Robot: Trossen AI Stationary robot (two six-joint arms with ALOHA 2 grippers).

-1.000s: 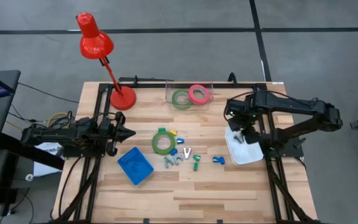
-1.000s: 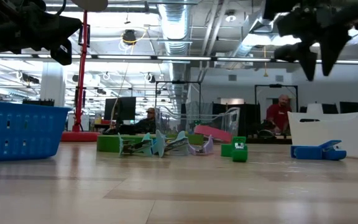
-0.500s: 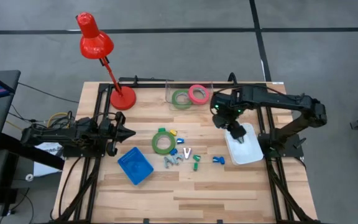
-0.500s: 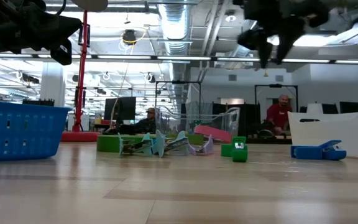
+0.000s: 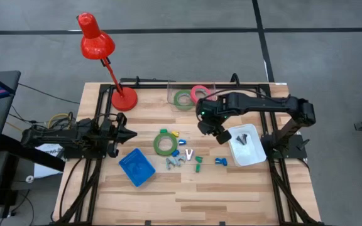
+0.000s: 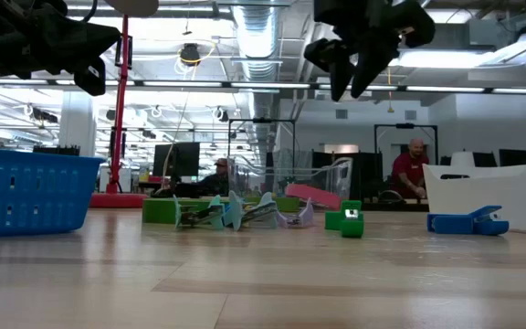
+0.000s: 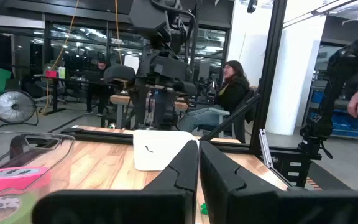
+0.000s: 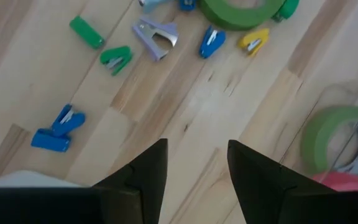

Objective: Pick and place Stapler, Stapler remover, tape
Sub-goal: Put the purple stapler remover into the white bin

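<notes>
Right gripper [image 5: 211, 127] hangs in the air between the white bin [image 5: 247, 145] and the clear box [image 5: 191, 94], jaws parted, nothing between them. Its wrist view looks straight down on desk with staplers, removers and tape in view. Left gripper [image 5: 129, 134] waits beside the lamp base [image 5: 124, 99], jaws clenched shut, empty.

Step in hand, as I judge it: a reach toward the loose pile for another pick. White bin already holds two small dark items [image 5: 242, 137], too small to name.

Task things: loose green tape ring [image 5: 164, 143] lies flat just beside the blue basket [image 5: 136, 167]. Two more tape rings sit in the clear box, green [image 5: 183, 99] and pink [image 5: 199, 93]. Small staplers and removers [image 5: 187, 158] are scattered between the green ring and the white bin; a blue one [image 5: 220, 161] lies nearest the bin.

Next move calls for travel toward the pile, then a descent over one piece.

Room: open desk under the gripper. Pile pieces crowd each other near the ring, so the outlying blue one looks easiest.
</notes>
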